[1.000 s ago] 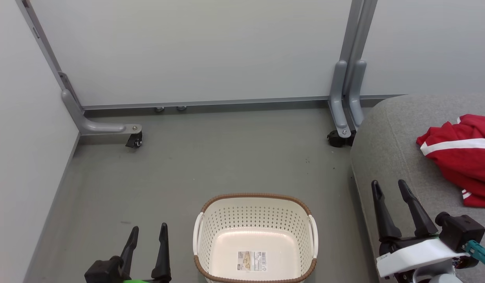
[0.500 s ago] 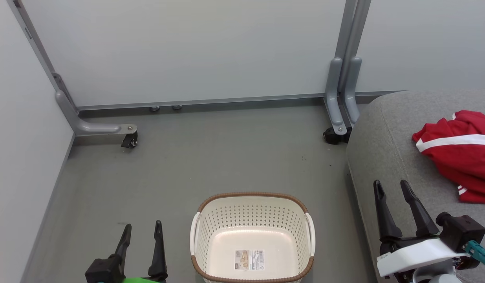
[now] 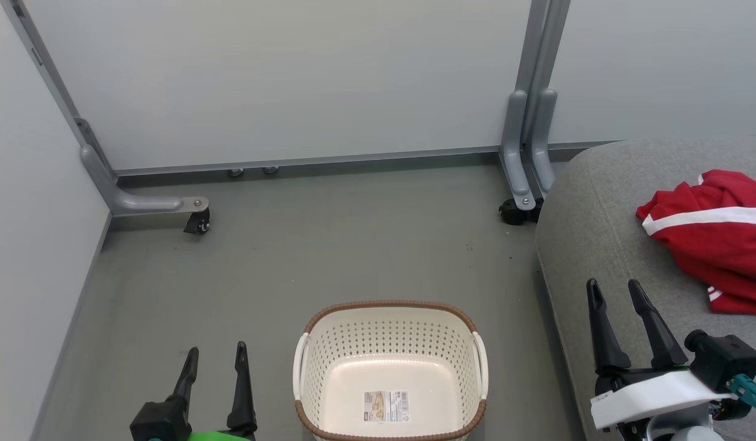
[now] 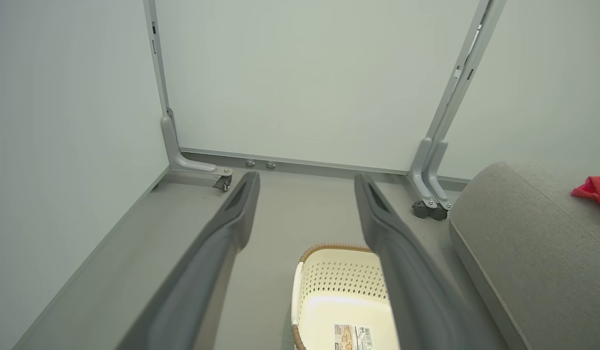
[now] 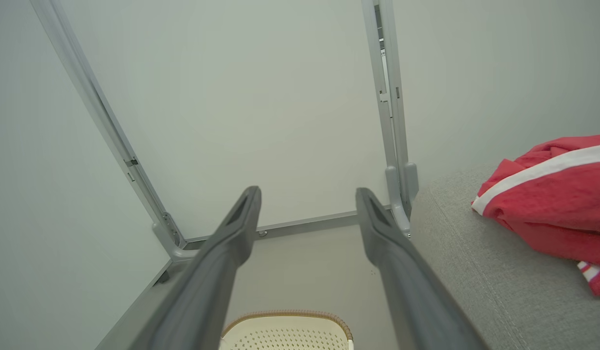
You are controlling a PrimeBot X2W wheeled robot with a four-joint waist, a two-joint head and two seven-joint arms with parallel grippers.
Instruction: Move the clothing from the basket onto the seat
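1. Large grey fabric-upholstered seat [image 3: 592, 220] with rounded corners: you find it at 3 o'clock in the head view, beside the grey floor [image 3: 329, 245].
2. Bright red soft clothing [image 3: 714, 245] with white stripe trim: bunched on that seat, at 3 o'clock.
3. Cream-white perforated plastic basket [image 3: 390, 304] with a brown woven-look rim: on the floor at 6 o'clock, well apart from the clothing; a label sticker [image 3: 387, 406] lies on its bottom.
4. Right gripper [image 3: 612, 283]: at 5 o'clock against the seat's edge, fingers spread, grasping nothing.
5. Left gripper [image 3: 217, 348]: at 7 o'clock, fingers spread, grasping nothing.
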